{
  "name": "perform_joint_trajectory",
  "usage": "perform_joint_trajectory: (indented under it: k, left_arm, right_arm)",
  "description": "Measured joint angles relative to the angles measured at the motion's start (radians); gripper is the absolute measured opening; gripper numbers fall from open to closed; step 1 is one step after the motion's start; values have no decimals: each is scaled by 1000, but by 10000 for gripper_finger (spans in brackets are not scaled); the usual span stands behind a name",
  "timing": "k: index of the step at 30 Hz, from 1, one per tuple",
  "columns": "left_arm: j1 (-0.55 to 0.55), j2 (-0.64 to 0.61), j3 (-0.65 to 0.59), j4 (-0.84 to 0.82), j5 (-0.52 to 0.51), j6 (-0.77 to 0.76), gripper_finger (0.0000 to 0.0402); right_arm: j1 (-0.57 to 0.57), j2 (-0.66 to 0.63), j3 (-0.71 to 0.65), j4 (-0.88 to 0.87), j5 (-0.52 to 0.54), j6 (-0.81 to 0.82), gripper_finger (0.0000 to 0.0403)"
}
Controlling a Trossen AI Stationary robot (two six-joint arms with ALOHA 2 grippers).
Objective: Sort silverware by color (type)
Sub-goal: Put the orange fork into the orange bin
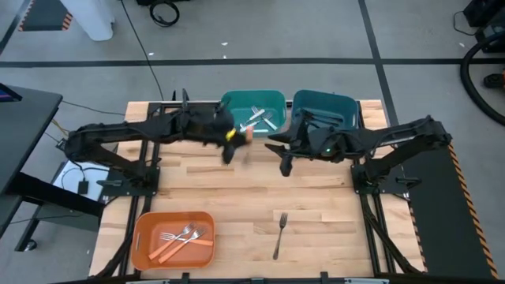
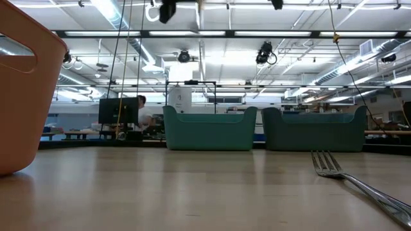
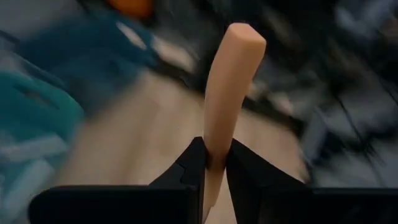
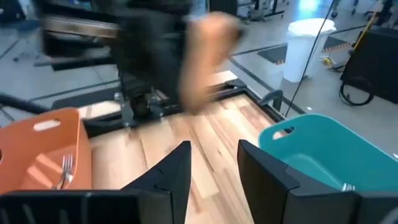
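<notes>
While your left end effector (image 3: 214, 163) hangs above the surface (image 1: 237, 197) just in front of the teal bin (image 1: 252, 110), its fingers pinch an orange-handled fork (image 3: 227, 93) near one end, the handle's long axis standing up across the fingertips. Your right end effector (image 4: 214, 158) hovers near the second teal bin (image 1: 325, 106), fingers parted narrowly and holding nothing. One silver fork (image 1: 279, 235) lies alone, tines toward the bins. Orange forks (image 1: 177, 238) rest in the orange bin (image 1: 140, 248).
</notes>
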Motion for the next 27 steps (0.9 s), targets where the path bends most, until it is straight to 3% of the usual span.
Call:
perform_joint_trajectory:
  k: [7, 15, 21, 27]
  left_arm:
    - [-204, -92, 0, -276, 232, -70, 52]
    - [-518, -93, -22, -689, 227, -348, 52]
    - [-647, -71, -113, -650, 205, -543, 67]
    - [-705, -21, -217, -618, 203, -615, 69]
  right_arm:
    - [3, -72, 0, -169, 41, 8, 137]
    - [-4, -73, 0, -210, 50, 7, 137]
    - [-5, -60, 0, -226, 47, 5, 137]
    - [-5, -58, 0, -246, 5, 12, 137]
